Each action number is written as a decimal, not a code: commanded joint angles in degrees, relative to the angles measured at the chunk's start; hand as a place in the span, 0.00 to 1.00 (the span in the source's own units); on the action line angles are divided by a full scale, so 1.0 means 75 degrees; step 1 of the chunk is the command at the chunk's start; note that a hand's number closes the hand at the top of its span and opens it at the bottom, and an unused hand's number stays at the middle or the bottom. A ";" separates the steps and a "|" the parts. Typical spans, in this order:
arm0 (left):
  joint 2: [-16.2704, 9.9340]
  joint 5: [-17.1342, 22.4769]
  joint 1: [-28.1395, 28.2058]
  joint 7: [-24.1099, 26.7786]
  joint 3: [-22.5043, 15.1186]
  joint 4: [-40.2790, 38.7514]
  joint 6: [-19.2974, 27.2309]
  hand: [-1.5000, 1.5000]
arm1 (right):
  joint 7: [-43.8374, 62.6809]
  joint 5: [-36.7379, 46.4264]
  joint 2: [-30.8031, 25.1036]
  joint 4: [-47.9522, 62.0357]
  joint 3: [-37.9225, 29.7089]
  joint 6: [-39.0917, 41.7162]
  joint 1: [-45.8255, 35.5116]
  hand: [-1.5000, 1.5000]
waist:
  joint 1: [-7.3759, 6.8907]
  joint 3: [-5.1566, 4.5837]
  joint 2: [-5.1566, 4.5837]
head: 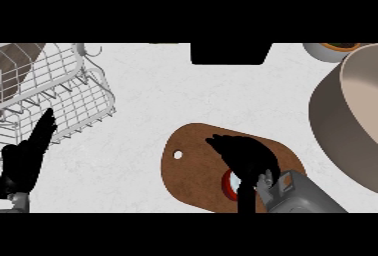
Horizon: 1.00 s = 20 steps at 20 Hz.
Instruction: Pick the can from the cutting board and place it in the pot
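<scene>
Closing on the can (pixel 230 182) is the step I judge to be in hand: my right hand (pixel 247 159) sits over it on the cutting board (pixel 193 165), toward the board's edge nearest me. My fingers (pixel 221 145) are still open around the can, hiding all but a red and pale sliver under the palm, so I am not yet gripping it. It has not left the board. Next I would lift it straight up, then carry it away from the board to the pot (pixel 347 120) on its far right. My left hand (pixel 26 160) rests left of the board, fingers straight.
</scene>
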<state>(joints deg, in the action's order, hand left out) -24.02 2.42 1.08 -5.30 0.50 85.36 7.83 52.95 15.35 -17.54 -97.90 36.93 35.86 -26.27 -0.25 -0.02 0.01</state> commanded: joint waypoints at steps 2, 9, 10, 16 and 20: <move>-0.0196 0.0113 -0.0194 -0.0438 0.0300 0.0241 -0.0337 0.50 | 0.0516 0.0342 0.0049 0.0122 -0.0060 0.0497 0.0283 0.00 | 0.0017 0.0003 0.0007; 0.0276 -0.0282 -0.0723 0.0040 0.0325 -0.0786 -0.0347 0.50 | -0.0488 0.1234 0.0075 0.0725 -0.0269 0.0531 0.0441 0.00 | 0.0060 0.0001 -0.0009; 0.0353 -0.0494 0.0466 -0.0288 0.0147 0.0680 -0.0091 0.50 | -0.0297 0.1525 0.0257 0.0478 -0.0052 0.0338 0.0821 0.00 | -0.0003 0.0005 0.0011; 0.0398 -0.0526 0.0137 -0.0409 0.0459 0.0568 -0.0415 0.50 | -0.0714 0.2102 0.0750 0.1147 -0.0273 0.0628 0.0718 0.00 | -0.0006 0.0004 0.0002; 0.0714 -0.0855 0.0055 -0.0284 0.0393 0.0451 -0.0184 0.50 | -0.1367 0.2389 0.0629 0.0628 -0.0034 0.0848 0.1018 1.00 | 0.0013 0.0004 0.0006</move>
<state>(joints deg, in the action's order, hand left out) -19.88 -2.25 0.74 -6.01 3.61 86.09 5.52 44.86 29.87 -12.92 -91.95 34.80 41.52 -21.00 -0.15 -0.16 0.26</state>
